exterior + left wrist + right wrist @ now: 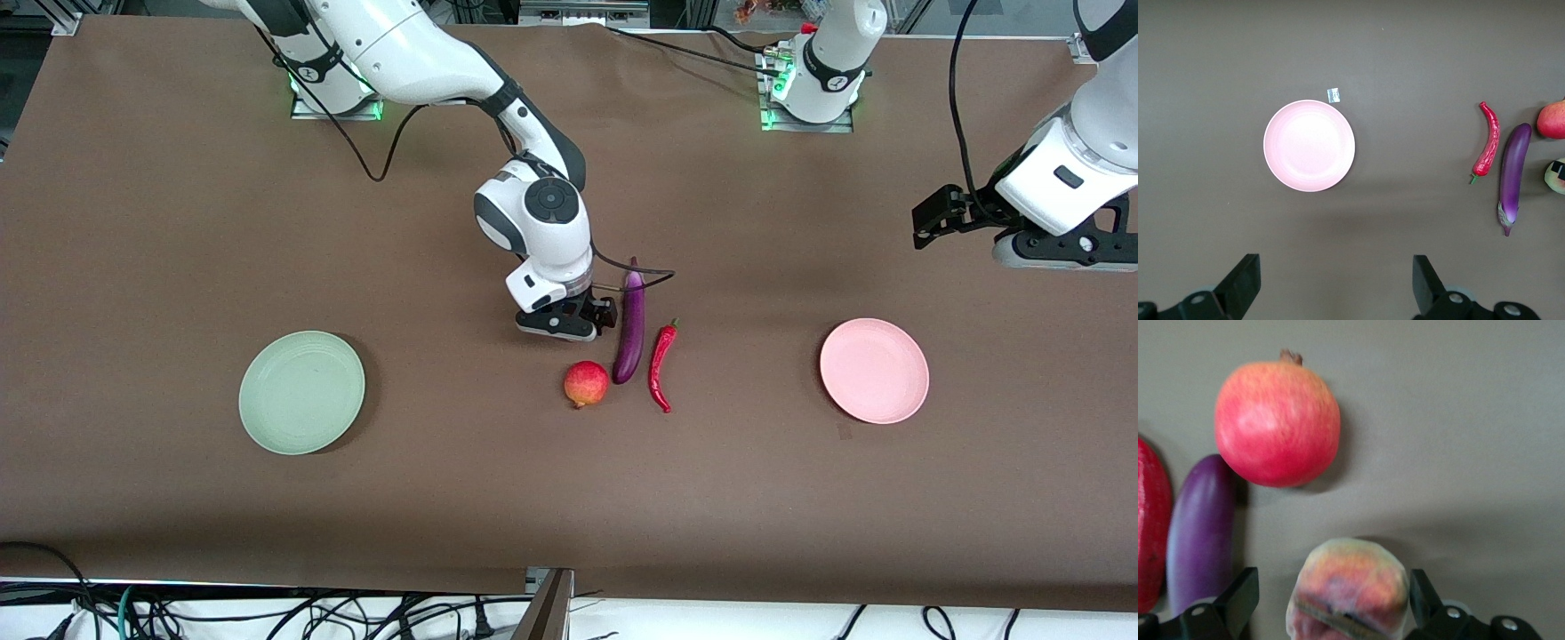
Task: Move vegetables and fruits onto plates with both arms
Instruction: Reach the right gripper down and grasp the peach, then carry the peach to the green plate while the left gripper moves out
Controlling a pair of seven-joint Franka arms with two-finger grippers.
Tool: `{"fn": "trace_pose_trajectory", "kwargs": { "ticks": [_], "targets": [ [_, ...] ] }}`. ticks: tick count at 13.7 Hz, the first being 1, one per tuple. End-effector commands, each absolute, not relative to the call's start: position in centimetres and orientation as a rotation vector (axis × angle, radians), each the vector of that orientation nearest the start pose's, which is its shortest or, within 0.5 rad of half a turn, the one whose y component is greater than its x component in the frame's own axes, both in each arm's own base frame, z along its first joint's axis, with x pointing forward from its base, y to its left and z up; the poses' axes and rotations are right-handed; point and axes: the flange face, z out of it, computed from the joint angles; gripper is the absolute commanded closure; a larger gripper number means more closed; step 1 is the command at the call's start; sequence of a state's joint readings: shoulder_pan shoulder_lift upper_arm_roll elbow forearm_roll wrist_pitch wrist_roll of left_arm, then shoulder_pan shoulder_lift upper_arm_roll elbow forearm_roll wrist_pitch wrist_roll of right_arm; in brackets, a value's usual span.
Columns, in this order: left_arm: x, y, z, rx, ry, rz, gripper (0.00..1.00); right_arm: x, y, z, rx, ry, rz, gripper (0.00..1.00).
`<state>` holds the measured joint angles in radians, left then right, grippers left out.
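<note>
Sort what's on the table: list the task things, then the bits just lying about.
Task things: fuzzy orange-pink peach between the open right gripper's fingers; round red-yellow pomegranate; long glossy purple eggplant; curved red chili; mint green plate; pale pink plate; open left gripper.
Lying about: small silvery scrap beside the pink plate.

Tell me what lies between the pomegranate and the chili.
The eggplant lies between the pomegranate and the chili, its lower end close beside the pomegranate. The front view shows this, and the left wrist view shows the same order.

Brown table cover (178,267), tangled cables (267,613) along its camera-side edge, small tape scrap (1333,95).
</note>
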<state>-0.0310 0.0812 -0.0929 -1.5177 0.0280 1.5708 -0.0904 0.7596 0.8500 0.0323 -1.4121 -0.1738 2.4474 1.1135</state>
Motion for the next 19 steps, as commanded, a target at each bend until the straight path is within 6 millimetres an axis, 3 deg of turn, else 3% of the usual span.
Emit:
{"fn": "trace_pose_trajectory", "kwargs": {
  "ticks": [1, 2, 4, 5, 7, 8, 10, 12, 15, 19],
  "targets": [
    [57.0, -6.9, 60.7, -3.096, 0.070, 0.023, 0.00, 52.6, 53.0, 19.8, -3.024, 0.336, -0.313, 0.02],
    [57.0, -6.9, 60.6, -3.095, 0.070, 0.025, 0.00, 52.6, 52.9, 19.8, -3.025, 0.338, -0.312, 0.10],
    [57.1, -7.1, 60.1, -3.096, 0.086, 0.054, 0.00, 52.7, 52.8, 20.2, -3.026, 0.335, -0.314, 0.49],
    [57.3, -7.3, 59.3, -3.094, 0.096, 0.085, 0.00, 53.1, 52.6, 20.7, -3.025, 0.324, -0.320, 0.61],
    [58.0, -7.6, 55.7, -3.084, 0.110, 0.253, 0.00, 54.4, 51.3, 23.4, -3.046, 0.348, -0.310, 0.63],
    [58.4, -7.6, 53.9, -3.077, 0.113, 0.322, 0.00, 55.2, 50.1, 25.9, -3.072, 0.330, -0.298, 0.63],
    [59.3, -7.7, 50.7, -3.066, 0.117, 0.414, 0.00, 57.3, 46.2, 30.5, -3.129, 0.273, -0.217, 0.63],
    [60.6, -8.1, 46.4, -3.056, 0.109, 0.505, 0.00, 59.7, 41.1, 33.8, -3.143, 0.138, -0.088, 0.63],
    [63.5, -10.9, 39.2, -3.170, 0.088, 0.495, 0.00, 64.5, 29.5, 34.4, -3.193, -0.032, 0.050, 0.63],
    [64.6, -21.7, 31.9, -3.200, 0.011, 0.291, 0.00, 68.7, 12.5, 30.3, -3.222, -0.205, 0.102, 0.61]
  ]
}}
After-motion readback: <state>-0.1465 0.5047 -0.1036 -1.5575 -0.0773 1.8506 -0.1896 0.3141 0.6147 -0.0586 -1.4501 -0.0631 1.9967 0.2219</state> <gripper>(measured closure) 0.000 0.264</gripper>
